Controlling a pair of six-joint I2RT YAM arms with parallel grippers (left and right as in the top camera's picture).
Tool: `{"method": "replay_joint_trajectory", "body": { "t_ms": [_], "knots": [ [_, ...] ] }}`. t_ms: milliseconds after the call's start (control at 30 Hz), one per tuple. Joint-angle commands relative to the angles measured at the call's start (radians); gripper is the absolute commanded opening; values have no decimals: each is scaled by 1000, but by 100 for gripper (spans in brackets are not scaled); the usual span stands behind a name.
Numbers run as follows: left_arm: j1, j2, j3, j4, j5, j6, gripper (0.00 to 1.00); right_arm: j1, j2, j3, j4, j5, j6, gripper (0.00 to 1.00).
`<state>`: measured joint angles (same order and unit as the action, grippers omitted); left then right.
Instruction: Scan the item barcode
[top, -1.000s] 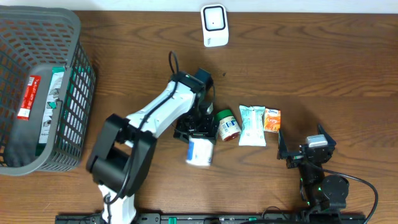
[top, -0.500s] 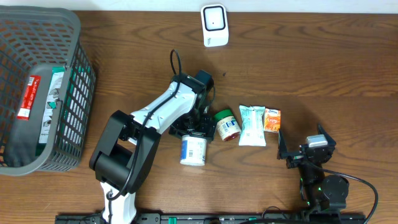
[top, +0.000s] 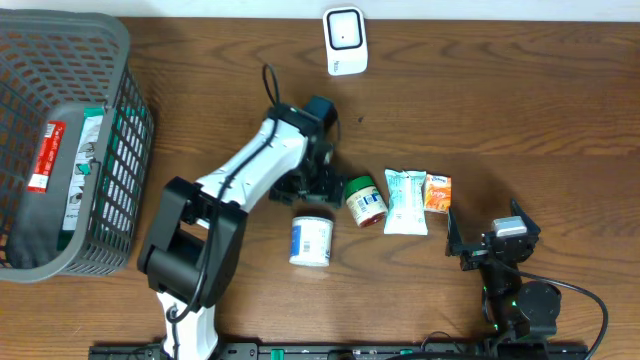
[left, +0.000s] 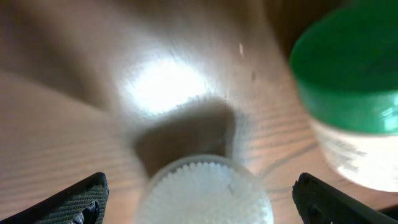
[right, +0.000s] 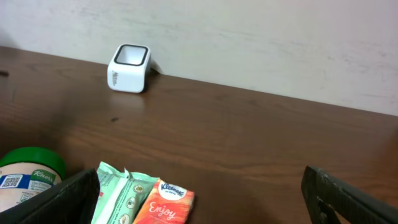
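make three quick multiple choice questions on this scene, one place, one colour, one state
1. Where on the table is the scanner? A far edge B near edge C left edge
2. Lid colour of the jar beside the tissue pack? A red B green C blue
3. The left hand is: A shut on the scanner B open and empty C shut on the tissue pack
Answers: 1 A, it sits by the wall. 2 B, green in every view. 3 B, its jaws stand wide, the white bottle lying free.
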<state>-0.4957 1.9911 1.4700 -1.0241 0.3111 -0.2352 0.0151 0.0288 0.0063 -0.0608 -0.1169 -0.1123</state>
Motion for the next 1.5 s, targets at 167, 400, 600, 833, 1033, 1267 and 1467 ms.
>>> {"method": "replay_joint_trajectory", "body": {
  "t_ms": [167, 400, 600, 833, 1033, 1267, 1467],
  "knots": [
    [95, -47, 124, -39, -14, -11, 95, 5, -1, -1, -3, -4, 14, 99],
    [157, -222, 144, -147, -176, -39, 7, 5, -1, -1, -3, -4, 14, 99],
    [157, -344, 108, -286, -193, -55, 7, 5, -1, -1, -3, -4, 14, 99],
    [157, -385, -146, -272, -192, -77, 7, 5, -1, -1, -3, -4, 14, 99],
    [156, -385, -399, -92, -58, -92, 7, 5, -1, -1, -3, -4, 14, 99],
    [156, -385, -561, 140, -4, -159, 7, 5, -1, -1, -3, -4, 14, 99],
    [135, -384, -602, 178, 0, -194, 7, 5, -1, -1, -3, -4, 14, 99]
  ]
}}
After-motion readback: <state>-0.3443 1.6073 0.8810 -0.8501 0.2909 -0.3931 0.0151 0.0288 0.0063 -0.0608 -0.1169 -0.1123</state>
